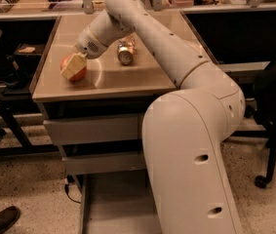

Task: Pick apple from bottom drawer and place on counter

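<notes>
The apple [81, 74], red-orange, rests on the left part of the counter [132, 77]. My gripper [73, 66] reaches down from the arm above and its tan fingers [72, 67] are opening over the apple's front, hiding most of it. The bottom drawer [113, 204] stands pulled out below the cabinet, and the part of its flat grey floor that shows is bare. My large white arm covers the drawer's right side.
A silver can [126, 53] lies on its side on the counter, right of the gripper. Two shut drawers [93, 129] sit under the counter. A dark chair [274, 111] stands at the right, a desk frame [1, 121] at the left, and a shoe [1, 220] at the bottom left.
</notes>
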Motion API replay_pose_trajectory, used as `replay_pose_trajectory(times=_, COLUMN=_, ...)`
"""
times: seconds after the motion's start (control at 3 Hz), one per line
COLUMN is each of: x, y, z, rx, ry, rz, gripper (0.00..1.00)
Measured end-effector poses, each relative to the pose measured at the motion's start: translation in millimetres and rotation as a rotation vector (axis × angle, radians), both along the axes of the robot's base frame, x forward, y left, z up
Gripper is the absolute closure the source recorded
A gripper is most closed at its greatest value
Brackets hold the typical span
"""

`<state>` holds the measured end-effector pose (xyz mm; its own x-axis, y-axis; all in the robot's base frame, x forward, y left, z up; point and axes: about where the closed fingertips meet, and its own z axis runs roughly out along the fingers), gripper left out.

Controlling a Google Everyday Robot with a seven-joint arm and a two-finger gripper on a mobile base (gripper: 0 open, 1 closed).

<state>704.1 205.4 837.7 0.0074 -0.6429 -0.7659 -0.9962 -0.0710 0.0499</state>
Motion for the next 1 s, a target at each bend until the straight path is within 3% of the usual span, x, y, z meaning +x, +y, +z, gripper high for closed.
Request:
replay_pose_trajectory(times=0.33, x=0.0, y=0.0, z=0.0, rx=0.0, ry=0.0, rz=0.0, gripper=0.11)
replay_pose_trajectory(times=0.67, x=0.0, y=0.1, z=-0.1, rx=0.0, ry=0.0, rz=0.0, gripper=0.0)
replay_pose_trajectory(times=1.0, x=0.0, y=0.1, z=-0.1, rx=0.0, ry=0.0, rz=0.0, gripper=0.0)
